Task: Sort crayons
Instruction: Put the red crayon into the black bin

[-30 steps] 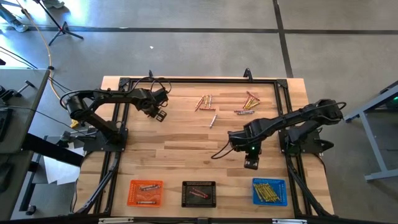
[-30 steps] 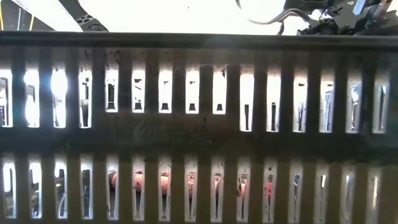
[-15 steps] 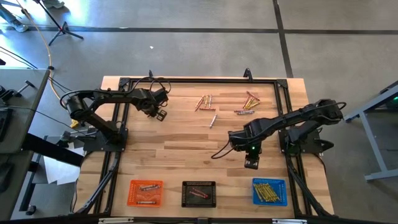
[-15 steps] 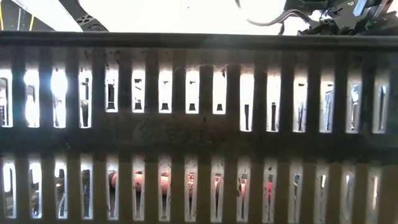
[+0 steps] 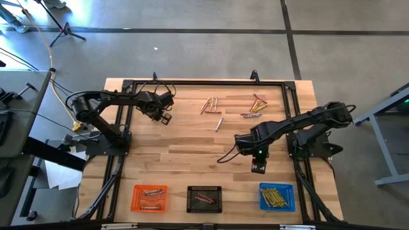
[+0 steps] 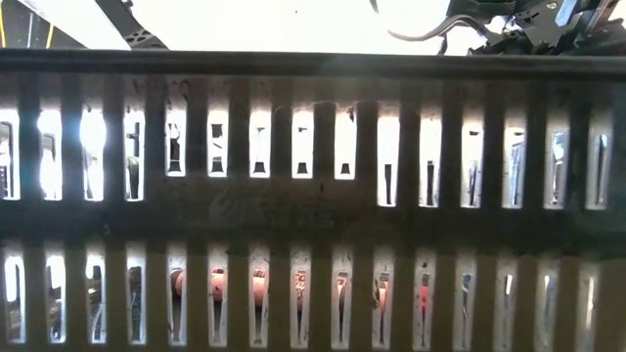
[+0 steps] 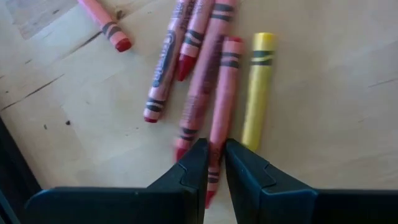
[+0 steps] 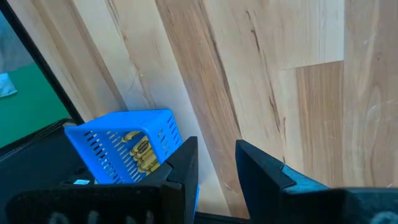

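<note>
Left arm (image 5: 115,99): reaches in over the far left part of the pale wooden plank surface (image 7: 323,93). In the left wrist view its jaws are drawn to a narrow slit. The lower end of a long pink paper-wrapped crayon (image 7: 224,93) runs straight into that slit. It is judged to be pinched there, though contact is not plainly shown.

Key relation: the pink crayon's long axis lies in line with the slit and points away from the jaws. It is taken by one end, not across the middle. A tilt on lifting is to be expected.

Neighbours: a yellow paper-wrapped crayon (image 7: 258,87) lies just beside it on one side, nearly parallel. More pink crayons (image 7: 186,62) lie close on the other side, some touching one another. These could be dragged along.

Other loose crayons are scattered in small clusters (image 5: 254,102) on the far part of the surface, nearer the right arm.

Destination: an orange square slotted tray (image 5: 135,189), a black square slotted tray (image 5: 190,190) and a blue square slotted tray (image 8: 124,134) are lined along the near edge, well apart from the left arm's jaws.

Right arm (image 5: 300,121): held over bare wood near the blue tray, jaws parted, nothing held. Yellow crayons are seen inside that tray.
</note>
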Robot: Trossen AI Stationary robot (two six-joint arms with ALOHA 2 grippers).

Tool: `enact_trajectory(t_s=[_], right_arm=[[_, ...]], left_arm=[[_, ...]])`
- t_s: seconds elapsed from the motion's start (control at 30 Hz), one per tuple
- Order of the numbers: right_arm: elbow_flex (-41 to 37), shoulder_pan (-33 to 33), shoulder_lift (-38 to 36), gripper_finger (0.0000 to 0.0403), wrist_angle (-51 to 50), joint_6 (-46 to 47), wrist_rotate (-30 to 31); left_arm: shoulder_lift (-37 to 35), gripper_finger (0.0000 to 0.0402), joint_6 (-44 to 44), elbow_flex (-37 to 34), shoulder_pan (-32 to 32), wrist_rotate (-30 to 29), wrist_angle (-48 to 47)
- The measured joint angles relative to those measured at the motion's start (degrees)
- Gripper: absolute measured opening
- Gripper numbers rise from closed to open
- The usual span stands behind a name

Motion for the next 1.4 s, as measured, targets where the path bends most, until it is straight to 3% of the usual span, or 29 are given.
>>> enact_trajectory(t_s=[0.33,0.57,0.73,0.9,1.2,1.4], right_arm=[[0.0,0.0,0.0,0.0094,0.0,-1.1,0.8],[0.0,0.0,0.0,0.0094,0.0,-1.9,2.4],[0.0,-0.2,0.0,0.0094,0.0,2.5,5.7],[0.0,-1.7,-0.5,0.0094,-0.2,5.8,5.2],[0.0,-11.5,-6.3,0.0094,2.3,7.0,5.4],[0.0,-19.7,-9.9,0.0094,18.4,4.1,11.4]], left_arm=[[1.7,0.0041,0.0,0.1,-0.1,1.4,-0.1],[1.8,0.0005,-1.5,0.0,0.0,0.8,-0.3],[0.9,0.0003,-3.1,0.0,0.0,0.8,-0.2],[-2.5,0.0001,-5.1,-0.3,0.0,1.7,-0.7],[-11.2,0.0001,-7.5,-0.3,0.0,2.0,-0.1],[-18.0,0.0001,-7.5,-0.2,-2.4,7.4,8.6]])
